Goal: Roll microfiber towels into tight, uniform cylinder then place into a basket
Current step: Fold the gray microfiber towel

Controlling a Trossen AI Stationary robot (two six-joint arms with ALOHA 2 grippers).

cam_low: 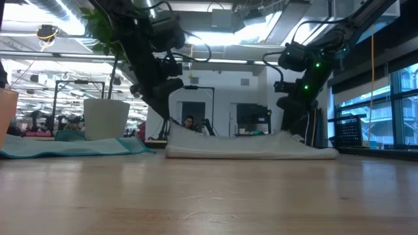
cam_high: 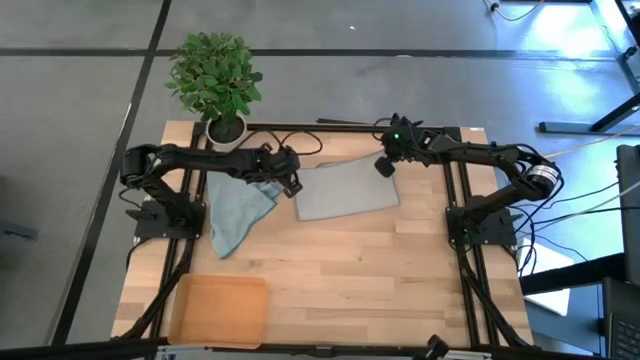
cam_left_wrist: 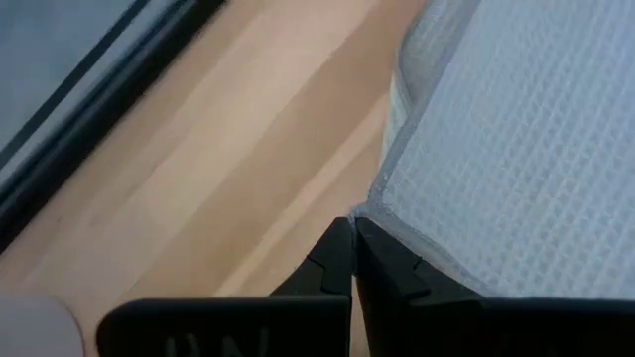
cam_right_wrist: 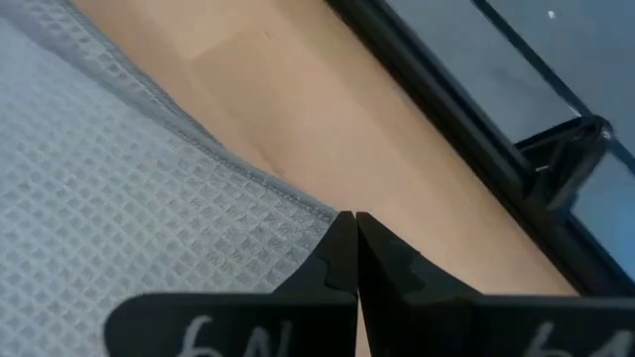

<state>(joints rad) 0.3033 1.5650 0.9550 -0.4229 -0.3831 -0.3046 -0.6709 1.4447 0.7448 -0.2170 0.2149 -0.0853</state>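
We see a grey towel (cam_high: 347, 190) lying flat, a crumpled teal towel (cam_high: 238, 212) beside it, and the empty orange basket (cam_high: 220, 310) near the bench edge.

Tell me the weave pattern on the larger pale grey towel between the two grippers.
The larger pale grey towel has a small waffle-grid weave, clearest in the right wrist view.

Grey floor (cam_high: 80, 110) around the table; windows (cam_low: 366, 111) light the room.
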